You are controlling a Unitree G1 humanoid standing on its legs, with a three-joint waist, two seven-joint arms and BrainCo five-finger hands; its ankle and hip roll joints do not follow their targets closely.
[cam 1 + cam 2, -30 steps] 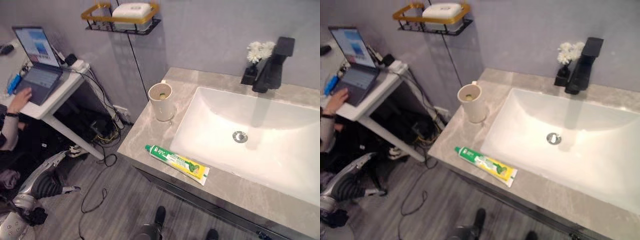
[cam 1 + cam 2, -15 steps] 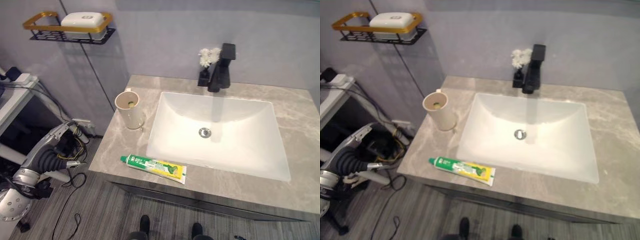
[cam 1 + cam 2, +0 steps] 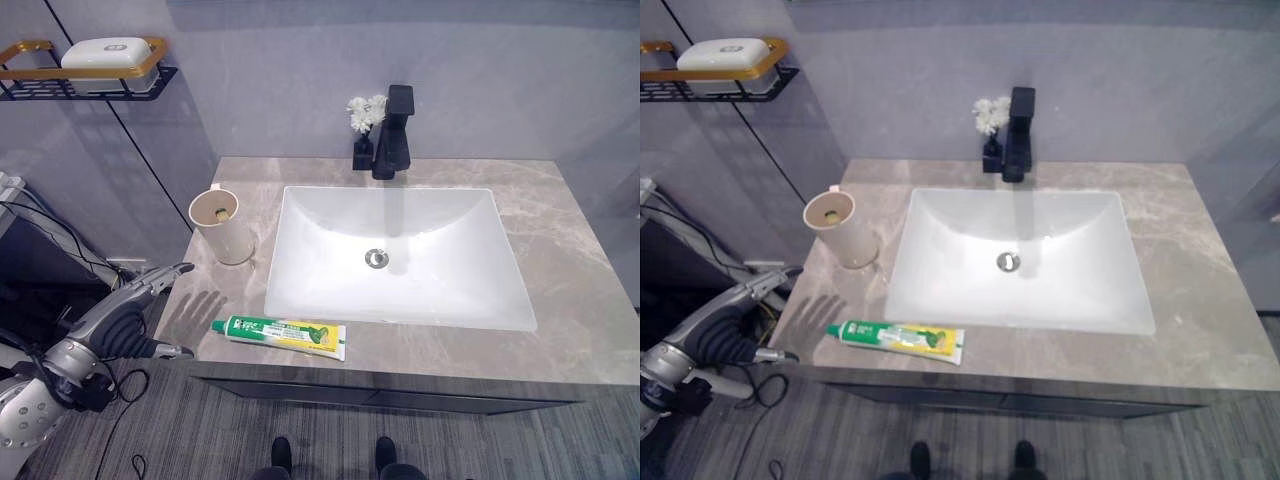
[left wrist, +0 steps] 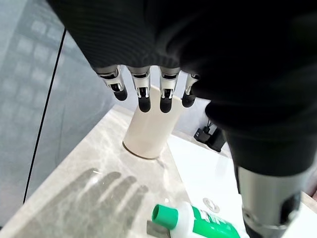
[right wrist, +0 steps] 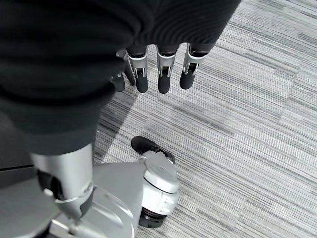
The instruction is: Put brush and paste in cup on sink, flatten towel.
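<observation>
Over the last second the head camera has swung from the corner of the counter to face the whole vanity squarely, so the shift of the sink and cup across the view is the robot's own turning, not any movement of the things; meanwhile the left hand (image 3: 150, 285) has risen from low beside the cabinet to the counter's left edge, which I take to mean the reach for the paste is only beginning. At far left a wall shelf (image 3: 20, 82) holds a white soap dish (image 3: 105, 52). The left hand hovers with fingers (image 4: 142, 94) straight and relaxed, holding nothing, its shadow lying on the counter (image 3: 560, 290). Just beyond it the cream cup (image 3: 222, 228) stands upright near the basin's left rim, with something small and yellowish inside, possibly the brush, though I cannot tell. In front of the cup, apart from it, the toothpaste tube (image 3: 285, 336) lies flat along the counter's front edge, green cap towards the hand. The white sink (image 3: 440, 300) holds nothing; a black tap (image 3: 394, 132) with a small flower vase (image 3: 362, 140) stands behind it. The right hand (image 5: 158, 74) hangs over the floor, fingers loosely extended and empty. I see no towel.
</observation>
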